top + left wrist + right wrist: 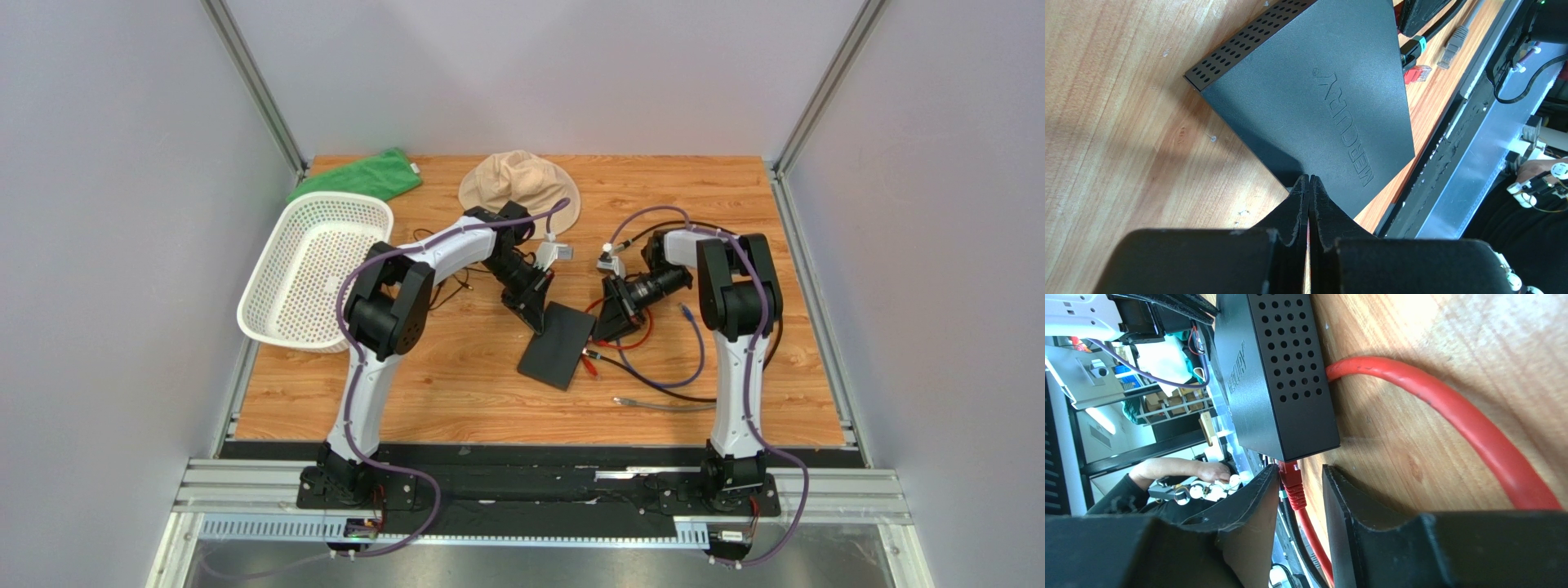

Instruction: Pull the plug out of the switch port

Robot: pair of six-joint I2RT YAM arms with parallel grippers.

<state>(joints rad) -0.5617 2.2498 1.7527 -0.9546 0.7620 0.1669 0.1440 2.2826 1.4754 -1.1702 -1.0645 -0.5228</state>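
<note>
Right gripper (1300, 499): jaws apart, astride the red plug (1291, 481), not clamped. Left gripper (1309, 184): closed, tips touching the switch (1315, 92) at its near edge. I judge the plug still seated, so grip and pull remain. The switch is a flat, matte-black box with vented sides, lying mid-table between the arms.

My left arm (364, 392) and right arm (732, 392) were white, joints (390, 306) black, purple cables (803, 490) looped alongside; my fingers (1292, 214) were black wedges.

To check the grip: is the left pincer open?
No, the left pincer is shut, both sides pressed together by the near corner of the switch.
</note>
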